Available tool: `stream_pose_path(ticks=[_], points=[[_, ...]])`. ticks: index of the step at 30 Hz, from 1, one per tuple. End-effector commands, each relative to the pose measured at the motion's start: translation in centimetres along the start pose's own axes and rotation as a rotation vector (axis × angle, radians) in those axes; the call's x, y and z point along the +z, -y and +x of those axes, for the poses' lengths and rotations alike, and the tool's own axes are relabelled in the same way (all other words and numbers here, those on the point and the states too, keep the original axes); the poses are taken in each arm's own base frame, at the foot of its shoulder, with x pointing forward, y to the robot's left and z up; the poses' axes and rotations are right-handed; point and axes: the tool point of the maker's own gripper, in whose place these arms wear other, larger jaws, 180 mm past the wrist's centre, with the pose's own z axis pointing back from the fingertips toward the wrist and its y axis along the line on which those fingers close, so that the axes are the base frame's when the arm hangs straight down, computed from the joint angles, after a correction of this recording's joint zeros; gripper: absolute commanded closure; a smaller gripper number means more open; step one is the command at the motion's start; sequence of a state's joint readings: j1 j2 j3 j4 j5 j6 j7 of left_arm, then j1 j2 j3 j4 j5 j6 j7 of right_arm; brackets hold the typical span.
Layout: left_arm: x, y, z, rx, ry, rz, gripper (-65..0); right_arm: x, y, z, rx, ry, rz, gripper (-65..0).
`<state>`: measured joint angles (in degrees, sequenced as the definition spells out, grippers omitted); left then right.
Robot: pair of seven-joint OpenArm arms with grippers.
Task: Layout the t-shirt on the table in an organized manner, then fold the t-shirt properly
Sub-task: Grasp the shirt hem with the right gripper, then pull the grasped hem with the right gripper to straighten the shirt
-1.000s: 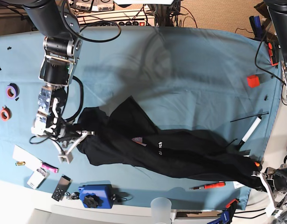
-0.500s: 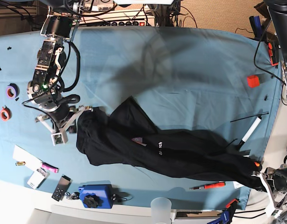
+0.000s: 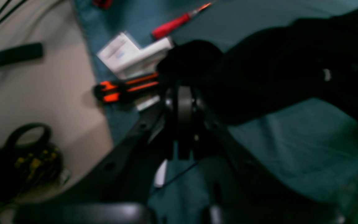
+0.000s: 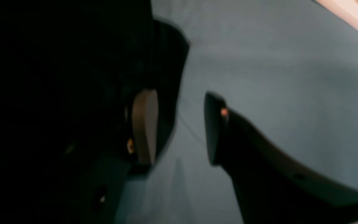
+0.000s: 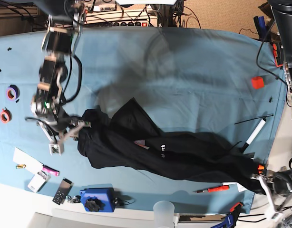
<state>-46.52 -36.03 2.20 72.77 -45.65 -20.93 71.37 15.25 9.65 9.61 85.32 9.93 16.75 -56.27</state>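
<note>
The black t-shirt (image 5: 174, 154) lies bunched in a long band across the near half of the teal table (image 5: 193, 71), with small white lettering showing at its middle. At the shirt's left end my right gripper (image 5: 70, 137) stands open. In the right wrist view its fingers (image 4: 144, 124) are spread with the shirt's edge and teal cloth between them, and the shirt (image 4: 57, 77) lies against the outer side of one. At the table's near right corner my left gripper (image 5: 261, 179) is shut on the shirt's other end (image 3: 191, 59).
Purple (image 5: 12, 92) and orange (image 5: 4, 115) tape rolls lie at the left edge. A blue device (image 5: 96, 199), a plastic cup (image 5: 164, 209) and a red screwdriver (image 5: 213, 189) line the near edge. A white marker (image 5: 255, 133) and a red cube (image 5: 257, 82) sit at the right.
My right gripper has opened and let go of the shirt's left end, and its arm has swung and straightened above it. The left gripper has barely moved.
</note>
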Motion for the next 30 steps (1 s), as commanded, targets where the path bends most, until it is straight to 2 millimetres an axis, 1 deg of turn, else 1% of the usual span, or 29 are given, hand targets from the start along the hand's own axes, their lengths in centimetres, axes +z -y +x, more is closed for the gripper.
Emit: stream_pose_path(ticks=[1, 3, 4, 6, 9, 12, 13, 14, 15, 17, 19, 21, 23, 27, 30], points=[[1.2, -0.3, 2.1, -0.015, 0.061, 0.01, 0.0, -0.4, 0.5, 2.2, -0.01, 0.043, -0.002, -24.9], [0.9, 0.2, 2.3, -0.015, 0.063, -0.004, 0.0, -2.3, 0.1, 1.8, -0.03, -0.005, 0.035, -24.9], [0.8, 0.4, 2.4, -0.015, 0.066, -0.009, 0.0, -3.1, -0.5, 1.7, -0.031, -0.026, 0.065, -24.9], [0.6, 0.6, 2.4, -0.015, 0.067, -0.013, 0.0, -4.1, -2.3, 1.5, -0.029, -0.051, 0.148, -24.9], [0.6, 0.7, 2.4, -0.015, 0.067, -0.014, 0.0, -4.6, -4.4, 1.1, -0.049, -0.061, 0.226, -24.9], [0.6, 0.6, 2.4, -0.015, 0.066, -0.013, 0.0, -4.8, -5.4, -0.4, -0.054, -0.122, 0.247, -24.8], [0.6, 0.6, 2.4, -0.015, 0.066, -0.013, 0.0, -4.7, -5.8, -0.9, -0.056, -0.142, 0.256, -23.3], [0.6, 0.6, 2.4, -0.015, 0.066, -0.013, 0.0, -4.7, -6.0, -1.3, -0.061, -0.161, 0.264, -19.0], [0.6, 0.7, 2.4, -0.015, 0.067, -0.014, 0.0, -4.6, -6.2, -1.8, -0.066, -0.186, 0.273, -13.1], [0.6, 0.6, 2.4, -0.015, 0.066, -0.014, 0.0, -4.2, -6.3, -2.8, -0.06, -0.244, 0.279, -0.5], [0.6, 0.6, 2.4, -0.015, 0.065, -0.014, 0.0, -3.9, -5.8, -2.7, -0.049, -0.253, 0.267, 0.0], [0.6, 0.6, 2.4, -0.015, 0.065, -0.013, 0.0, -3.4, -4.8, -2.1, -0.033, -0.226, 0.243, 0.0], [0.6, 0.6, 2.4, -0.015, 0.065, -0.014, 0.0, -2.4, -3.7, -1.2, -0.005, -0.189, 0.212, 0.0], [0.6, 0.6, 2.4, -0.015, 0.065, -0.014, 0.0, 0.8, -2.1, -1.1, 0.083, -0.158, 0.15, 0.0], [0.6, 0.6, 2.4, -0.015, 0.065, -0.013, 0.0, 3.8, -1.7, -2.0, 0.135, -0.147, 0.145, 0.0]])
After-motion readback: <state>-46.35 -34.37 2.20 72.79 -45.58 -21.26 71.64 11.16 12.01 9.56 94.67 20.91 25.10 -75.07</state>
